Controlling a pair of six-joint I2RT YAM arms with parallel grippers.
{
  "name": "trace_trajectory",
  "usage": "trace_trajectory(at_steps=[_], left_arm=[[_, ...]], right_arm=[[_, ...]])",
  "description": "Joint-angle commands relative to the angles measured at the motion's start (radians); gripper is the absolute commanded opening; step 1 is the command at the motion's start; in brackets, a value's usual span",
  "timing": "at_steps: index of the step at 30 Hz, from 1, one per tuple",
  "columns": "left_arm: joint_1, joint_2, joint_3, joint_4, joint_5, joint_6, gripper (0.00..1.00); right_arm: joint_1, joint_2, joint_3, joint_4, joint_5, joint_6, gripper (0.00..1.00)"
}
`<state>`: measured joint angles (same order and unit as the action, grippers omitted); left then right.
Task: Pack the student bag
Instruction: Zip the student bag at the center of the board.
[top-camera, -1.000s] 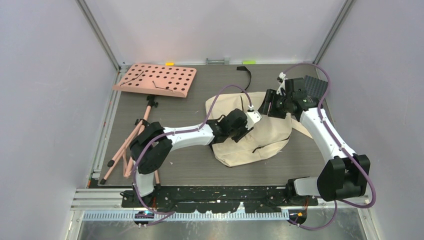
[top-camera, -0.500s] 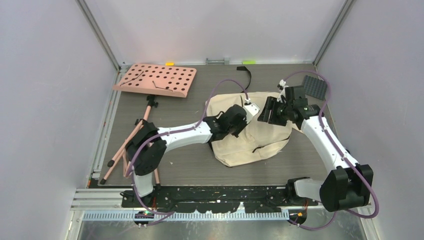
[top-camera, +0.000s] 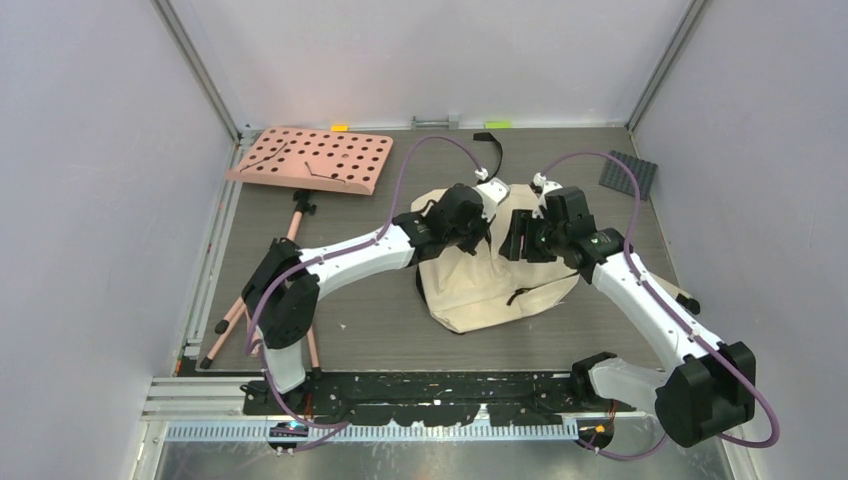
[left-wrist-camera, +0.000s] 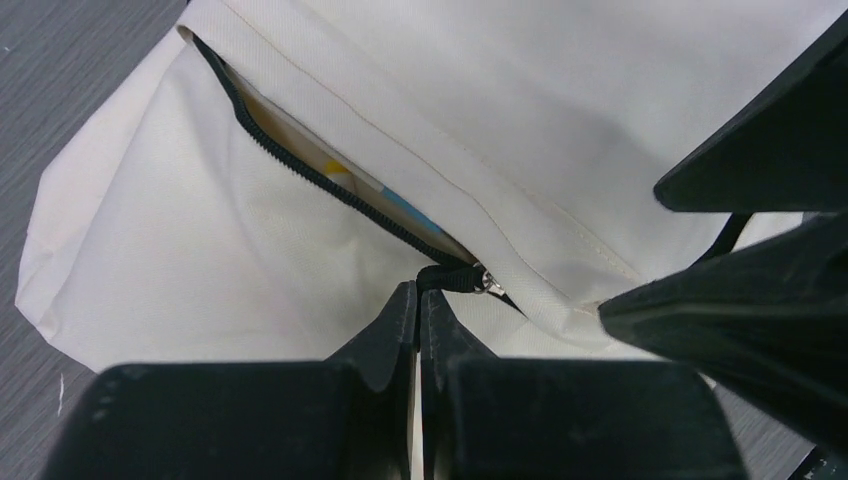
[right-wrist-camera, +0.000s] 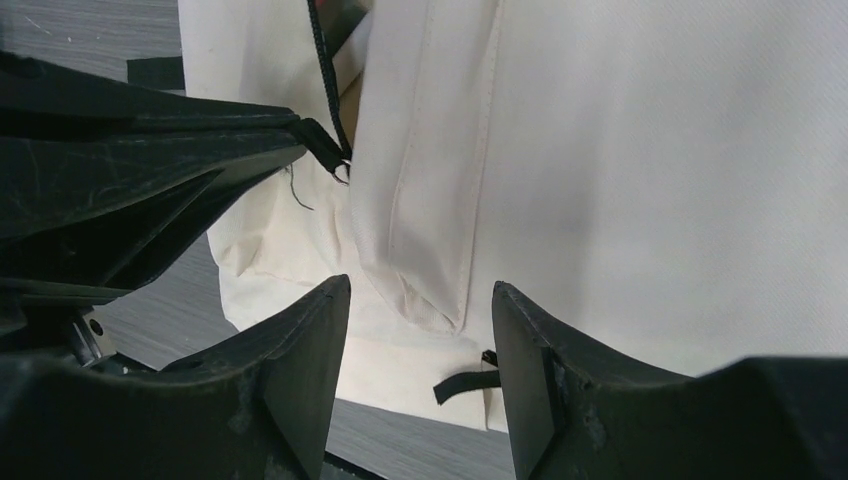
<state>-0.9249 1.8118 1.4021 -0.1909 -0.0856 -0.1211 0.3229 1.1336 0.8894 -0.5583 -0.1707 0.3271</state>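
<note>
The cream student bag (top-camera: 500, 290) lies mid-table, its black zipper partly open with something blue and yellow showing inside (left-wrist-camera: 400, 210). My left gripper (top-camera: 487, 228) is over the bag's far part. In the left wrist view it (left-wrist-camera: 419, 295) is shut, with the black zipper pull (left-wrist-camera: 450, 278) pinched at its tips. My right gripper (top-camera: 510, 240) faces it closely from the right. In the right wrist view it (right-wrist-camera: 420, 290) stands open above a fold of the bag (right-wrist-camera: 430, 220), holding nothing. A small black tab (right-wrist-camera: 460, 382) sticks out by its right finger.
A pink perforated board (top-camera: 312, 158) lies at the back left, with pink stand legs (top-camera: 250, 295) beside the left arm. A black strap (top-camera: 492, 148) lies behind the bag and a dark studded mat (top-camera: 628, 172) sits at the back right.
My left gripper has shut on the zipper pull and moved toward the far side. The right gripper has moved a little toward the front and slightly left, staying close to the left gripper.
</note>
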Motion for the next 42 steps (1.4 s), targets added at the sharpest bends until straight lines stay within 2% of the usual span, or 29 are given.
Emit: trace_trajectory(at_steps=[1, 10, 12, 14, 15, 16, 18, 20, 26, 33, 39, 42], left_arm=[[0.038, -0.008, 0.086, 0.036, 0.015, -0.018, 0.00], [0.070, 0.022, 0.111, 0.037, 0.067, -0.047, 0.00], [0.078, 0.022, 0.108, 0.042, 0.075, -0.057, 0.00], [0.084, 0.024, 0.107, 0.047, 0.076, -0.063, 0.00], [0.088, 0.025, 0.107, 0.049, 0.076, -0.063, 0.00], [0.091, 0.025, 0.107, 0.050, 0.071, -0.063, 0.00], [0.102, 0.029, 0.111, 0.050, 0.056, -0.064, 0.00], [0.115, 0.040, 0.121, 0.051, 0.039, -0.067, 0.00], [0.168, 0.101, 0.184, 0.079, -0.001, -0.063, 0.00], [0.211, 0.209, 0.331, 0.098, -0.012, -0.059, 0.00], [0.232, 0.350, 0.481, 0.032, -0.060, -0.034, 0.00], [0.240, 0.428, 0.599, -0.071, -0.118, -0.028, 0.00]], right_arm=[[0.054, 0.001, 0.003, 0.123, 0.076, -0.019, 0.60], [0.147, 0.116, 0.034, 0.189, 0.131, -0.044, 0.60], [0.153, 0.136, 0.026, 0.208, 0.159, -0.047, 0.58], [0.154, 0.153, 0.021, 0.213, 0.198, -0.050, 0.52], [0.154, 0.158, 0.020, 0.214, 0.210, -0.050, 0.43], [0.154, 0.165, 0.020, 0.214, 0.229, -0.050, 0.28], [0.154, 0.165, 0.024, 0.197, 0.247, -0.048, 0.10], [0.155, 0.151, 0.024, 0.173, 0.253, -0.045, 0.03], [0.157, 0.084, 0.000, 0.088, 0.233, -0.032, 0.01], [0.159, 0.028, -0.009, -0.004, 0.224, -0.020, 0.01], [0.162, -0.003, 0.008, -0.032, 0.223, -0.011, 0.01], [0.162, -0.017, 0.011, -0.035, 0.231, -0.006, 0.01]])
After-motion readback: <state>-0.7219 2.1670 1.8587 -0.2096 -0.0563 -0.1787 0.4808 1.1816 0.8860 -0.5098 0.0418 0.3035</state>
